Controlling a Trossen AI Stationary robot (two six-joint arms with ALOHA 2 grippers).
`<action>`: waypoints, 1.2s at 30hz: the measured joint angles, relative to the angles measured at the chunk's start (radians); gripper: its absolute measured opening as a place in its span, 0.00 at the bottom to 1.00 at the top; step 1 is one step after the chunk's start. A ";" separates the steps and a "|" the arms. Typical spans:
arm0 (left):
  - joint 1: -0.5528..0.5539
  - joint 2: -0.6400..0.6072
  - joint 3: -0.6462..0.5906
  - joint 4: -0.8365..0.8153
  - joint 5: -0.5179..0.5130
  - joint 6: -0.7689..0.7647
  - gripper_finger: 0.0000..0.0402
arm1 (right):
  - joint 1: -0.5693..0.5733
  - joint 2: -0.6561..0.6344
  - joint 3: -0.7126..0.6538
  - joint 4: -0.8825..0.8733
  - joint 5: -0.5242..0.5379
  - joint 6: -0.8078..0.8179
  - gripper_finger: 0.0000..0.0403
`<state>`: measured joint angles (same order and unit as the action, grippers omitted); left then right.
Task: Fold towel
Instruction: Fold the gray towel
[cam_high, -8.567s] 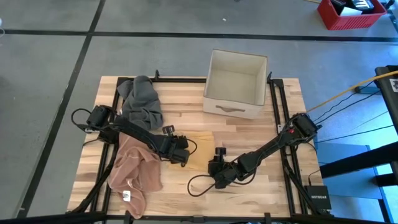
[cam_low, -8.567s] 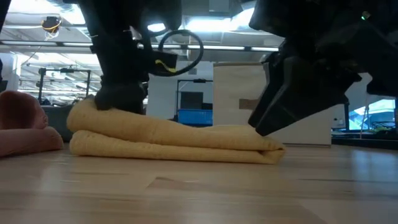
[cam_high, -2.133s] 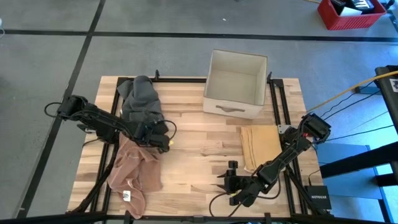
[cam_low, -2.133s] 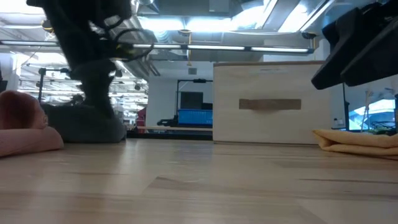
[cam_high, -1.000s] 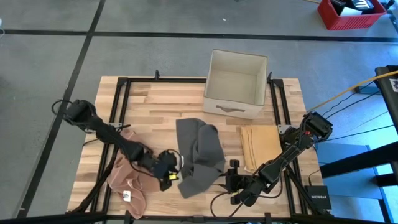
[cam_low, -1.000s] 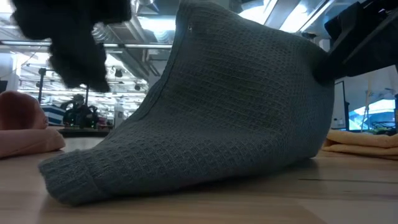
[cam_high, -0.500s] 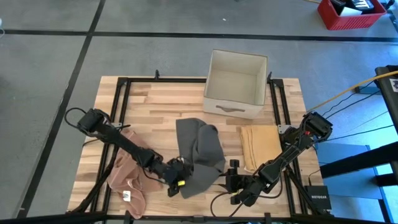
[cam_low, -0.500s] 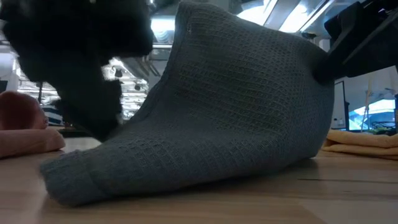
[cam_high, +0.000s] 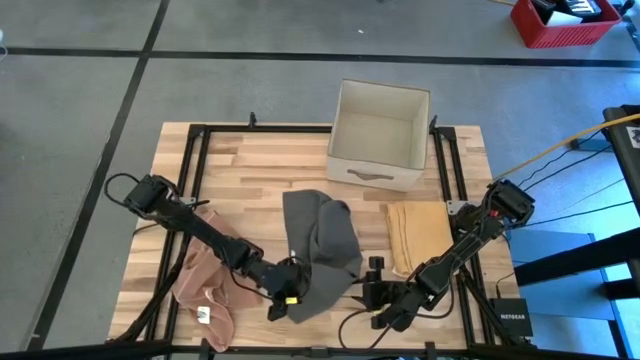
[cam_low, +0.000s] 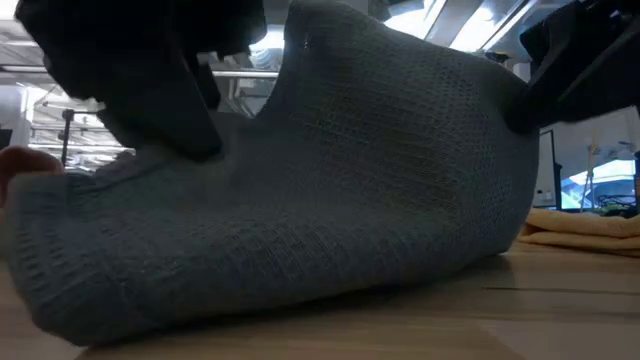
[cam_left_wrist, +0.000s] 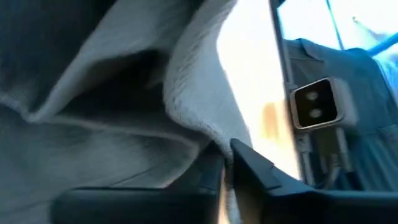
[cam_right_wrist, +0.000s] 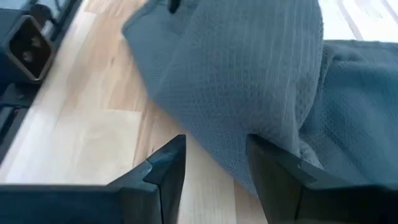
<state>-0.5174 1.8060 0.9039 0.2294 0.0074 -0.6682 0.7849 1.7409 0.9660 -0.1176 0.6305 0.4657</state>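
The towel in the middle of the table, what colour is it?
Grey towel, with a small waffle weave. The low view shows it best.

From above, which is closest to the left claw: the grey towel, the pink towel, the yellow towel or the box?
1. Grey towel, at the left claw.
2. Pink towel, beside the left arm.
3. Yellow towel, right side.
4. Box, far edge.

1. The gray towel (cam_high: 322, 248) used to sit at the far left of the surface (cam_high: 280, 170). Now it lies in the middle.
2. The left gripper (cam_high: 287, 297) has moved to the towel's near corner and closed on it.
3. That corner has lifted up.
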 joint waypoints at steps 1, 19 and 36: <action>-0.004 -0.011 0.013 -0.042 0.020 -0.008 0.03 | 0.000 -0.011 0.006 -0.017 -0.013 -0.012 0.43; -0.362 -0.167 0.546 -1.409 -0.603 -0.386 0.01 | -0.215 -0.063 0.121 0.038 0.077 -0.561 0.43; -0.373 -0.155 0.478 -1.187 -0.644 -0.244 0.00 | -0.631 0.097 0.119 0.034 -0.591 -0.647 0.27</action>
<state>-0.8909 1.6508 1.3815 -0.9581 -0.6362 -0.9119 0.1543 1.8377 1.0847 -0.0840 0.0400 -0.1810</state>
